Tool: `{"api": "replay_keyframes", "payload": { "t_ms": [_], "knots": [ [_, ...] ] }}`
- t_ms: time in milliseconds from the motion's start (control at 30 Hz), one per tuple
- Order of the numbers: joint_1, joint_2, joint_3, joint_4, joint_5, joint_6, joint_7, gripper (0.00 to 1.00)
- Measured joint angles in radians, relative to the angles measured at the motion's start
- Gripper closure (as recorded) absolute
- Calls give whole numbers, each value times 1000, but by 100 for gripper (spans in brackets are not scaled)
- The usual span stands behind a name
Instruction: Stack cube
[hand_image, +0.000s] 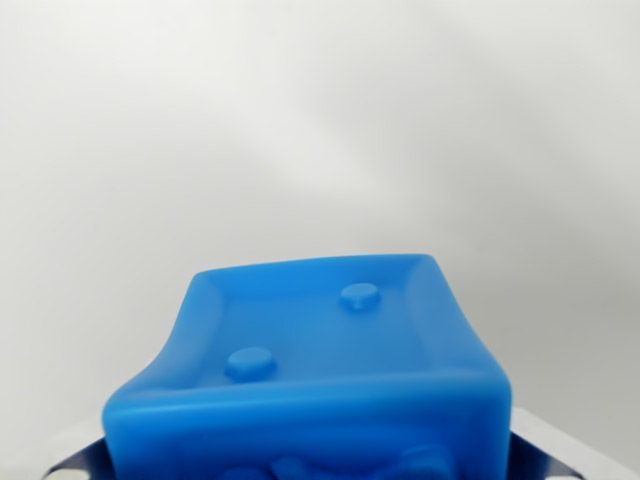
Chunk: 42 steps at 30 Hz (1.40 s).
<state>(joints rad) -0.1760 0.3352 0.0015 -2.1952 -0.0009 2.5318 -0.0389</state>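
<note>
A blue cube (320, 350) fills the lower middle of the wrist view, very close to the camera. Its upper face has a raised rim and two round studs. It sits between the two fingers of my gripper (310, 462). Only slivers of the metallic fingers (560, 462) show, at the bottom left and bottom right corners, pressed against the cube's sides. The gripper is shut on the cube. No second cube is in view, and the cube hides whatever lies below it.
Behind the cube there is only a blurred, pale grey-white surface (320, 120) with soft shadows. No edges or other objects can be made out.
</note>
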Motion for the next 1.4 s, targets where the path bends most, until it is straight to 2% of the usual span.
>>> {"api": "replay_keyframes", "payload": {
  "t_ms": [1400],
  "knots": [
    [131,-7,5,64,0,-70,115,100]
  ]
}}
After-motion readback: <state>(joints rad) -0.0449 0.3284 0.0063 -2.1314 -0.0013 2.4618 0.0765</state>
